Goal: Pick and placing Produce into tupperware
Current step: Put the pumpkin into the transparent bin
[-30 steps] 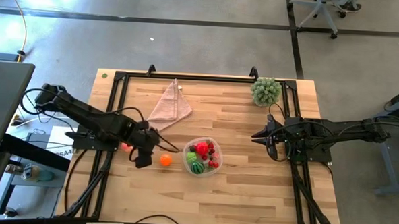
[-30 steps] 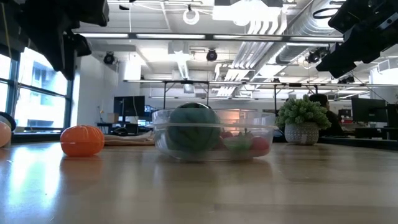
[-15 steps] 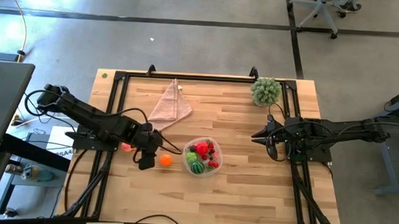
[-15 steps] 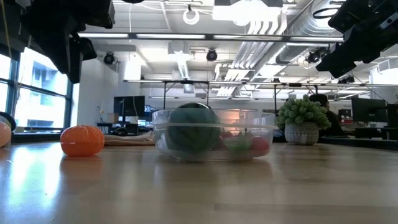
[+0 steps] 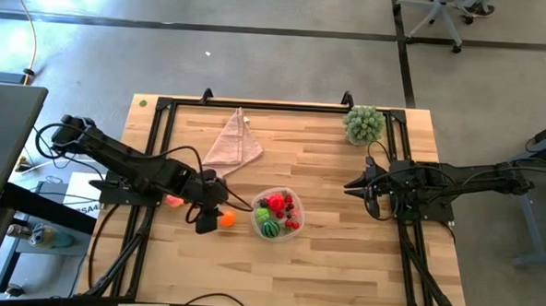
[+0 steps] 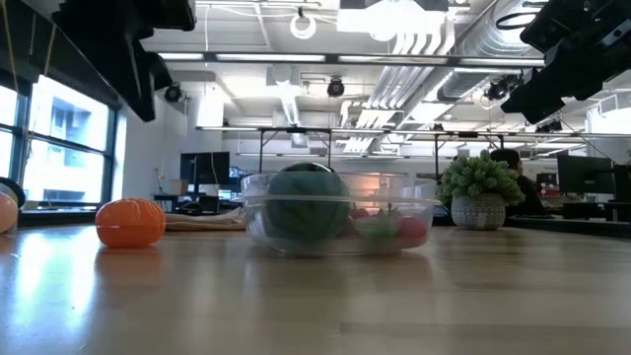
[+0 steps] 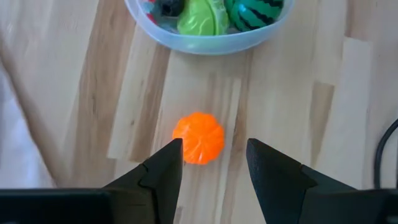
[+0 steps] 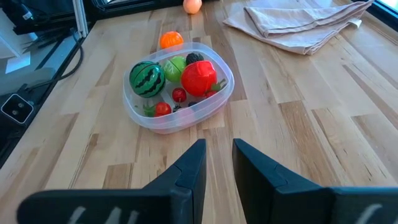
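The orange [image 5: 226, 219] [image 7: 198, 138] lies on the wooden table just left of the tupperware [image 5: 290, 229] [image 8: 152, 121]. The clear tub holds a striped melon [image 8: 147, 78], a green apple [image 8: 175, 67], a red apple [image 8: 199, 77] and small berries. My left gripper [image 5: 208, 223] [image 7: 214, 152] hangs open above the orange, pointing steeply down, well clear of the table. A pink peach [image 5: 172, 201] [image 6: 5, 212] lies farther left. My right gripper [image 5: 349, 187] [image 8: 217, 158] waits at the right, raised, with a narrow gap between its fingers and nothing in it.
A folded pink cloth [image 5: 234, 142] lies at the far left-centre. A bushy potted plant [image 5: 364, 125] [image 6: 478, 192] stands at the far right corner. Black frame rails [image 5: 257, 106] run along the table's far edge and sides. Bare wood lies near the front edge.
My left gripper has moved a little toward the table's right edge, closing in over the orange, and has tipped more steeply downward. Its fingers keep the same gap. The orange and the tupperware have stayed in place.
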